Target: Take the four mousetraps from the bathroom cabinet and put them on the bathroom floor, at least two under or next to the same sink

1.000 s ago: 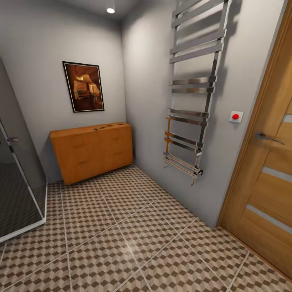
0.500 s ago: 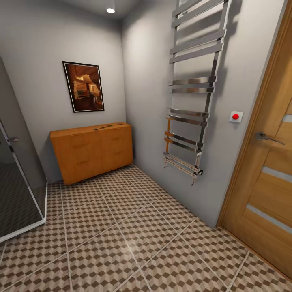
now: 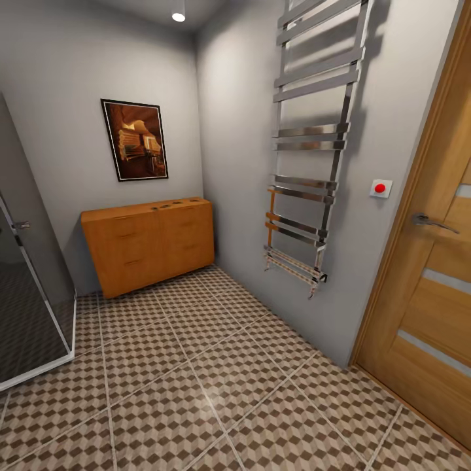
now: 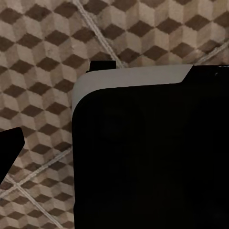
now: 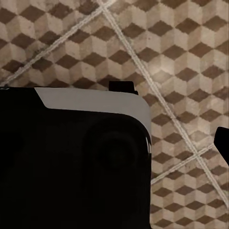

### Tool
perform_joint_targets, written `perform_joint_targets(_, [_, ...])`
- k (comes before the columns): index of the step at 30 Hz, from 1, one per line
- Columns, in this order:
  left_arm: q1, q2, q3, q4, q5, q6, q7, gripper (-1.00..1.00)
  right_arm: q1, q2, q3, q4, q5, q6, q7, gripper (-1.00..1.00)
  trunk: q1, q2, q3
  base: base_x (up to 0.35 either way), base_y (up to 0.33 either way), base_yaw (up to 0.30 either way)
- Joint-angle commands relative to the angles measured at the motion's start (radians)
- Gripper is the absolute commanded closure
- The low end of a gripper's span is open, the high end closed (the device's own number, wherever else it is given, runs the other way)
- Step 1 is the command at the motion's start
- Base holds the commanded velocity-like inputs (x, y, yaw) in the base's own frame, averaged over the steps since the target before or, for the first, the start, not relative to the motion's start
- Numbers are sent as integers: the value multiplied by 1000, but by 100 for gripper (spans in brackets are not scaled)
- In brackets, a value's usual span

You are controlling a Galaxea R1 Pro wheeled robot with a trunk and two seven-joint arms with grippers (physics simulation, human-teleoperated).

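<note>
The low orange-brown cabinet [image 3: 150, 245] stands against the far wall in the head view. Several tiny dark mousetraps [image 3: 176, 204] lie along the right part of its top, too small to make out in detail. The cube-patterned bathroom floor [image 3: 196, 366] stretches from me to the cabinet. The sink is out of view. In the left wrist view one dark fingertip [image 4: 9, 148] shows at the picture's edge above the floor tiles [image 4: 43, 57]. In the right wrist view a dark fingertip [image 5: 223, 140] shows the same way. Nothing is seen held.
A glass shower door [image 3: 33, 294] stands at the left. A chrome towel radiator [image 3: 314, 163] hangs on the right wall, beside a red button [image 3: 380, 188] and a wooden door [image 3: 425, 294]. My black and white base [image 4: 143, 152] [image 5: 71, 162] shows in both wrist views.
</note>
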Motion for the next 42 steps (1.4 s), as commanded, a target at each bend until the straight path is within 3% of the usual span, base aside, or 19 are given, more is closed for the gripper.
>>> perform_joint_targets(1, [0,0,0,0,0,-2,0,-100,-1,-1,1,1,0,-3,-1,-100,0,-1,-1,0,0,0])
perform_joint_targets(31, [0,-1,0,0,-3,-1,-6,-100,-1,-26,-3,7,-5,-4,-1,-100,0,-1,-1,2,0,0])
perform_joint_targets(42, [0,0,0,0,-6,3,-5,-100,-1,-25,-4,7,-6,-3,-1,-100,0,-1,-1,204,0,0])
